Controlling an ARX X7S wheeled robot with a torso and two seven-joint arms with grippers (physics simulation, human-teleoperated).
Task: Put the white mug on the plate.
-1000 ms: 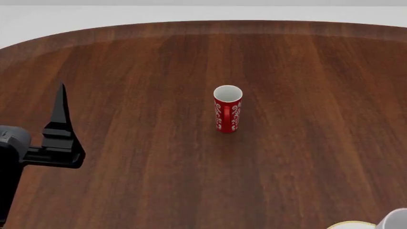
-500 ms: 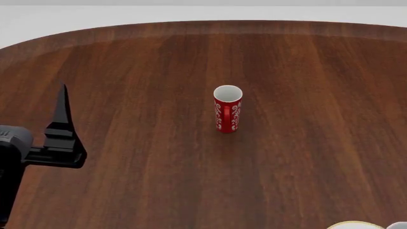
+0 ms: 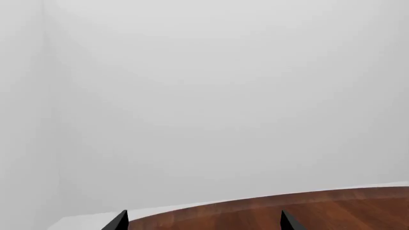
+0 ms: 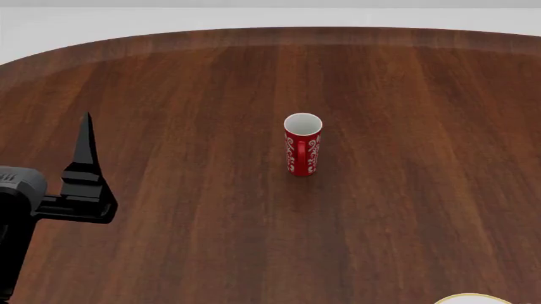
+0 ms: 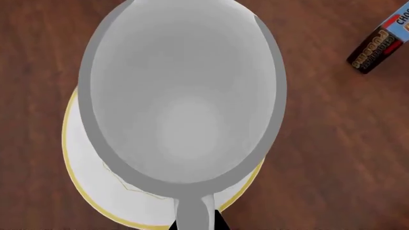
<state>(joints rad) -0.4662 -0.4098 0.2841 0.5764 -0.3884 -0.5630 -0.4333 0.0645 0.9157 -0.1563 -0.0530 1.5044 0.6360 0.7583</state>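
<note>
**Squarely over the plate: white mug at the near right of the bench**

Seen from the right wrist, fills most of the view: the white mug [image 5: 182, 96], mouth open toward the camera, nothing inside it. Lies directly over the plate [image 5: 86, 184], covering most of that dish and leaving only a crescent of white with the tan-gold rim showing. Cannot tell whether resting on the plate or hanging just above it. Right jaws clamped on the white mug at its handle [image 5: 191, 213], with a black fingertip [image 5: 221, 222] showing tight against one side of the handle.

Beyond the plate, well apart from it: a small brown and blue chocolate package [image 5: 378, 44] lying flat on the bench [image 5: 332, 143].

From the head view, only a sliver of the plate [image 4: 472, 299] at the near right edge of the frame. Well apart from the plate, toward the middle of the bench [image 4: 169, 95]: the red mug [image 4: 303, 144], upright, handle toward the camera, white inside and nothing visible in it. Wide bare wood between the red mug and the plate, and on out to the curved far edge.

Far across from the plate on the left side: left jaws held apart above the wood, two fingertips [image 3: 119, 221] pointing past the bench's far edge toward a plain pale wall [image 3: 204, 96], nothing between them.
</note>
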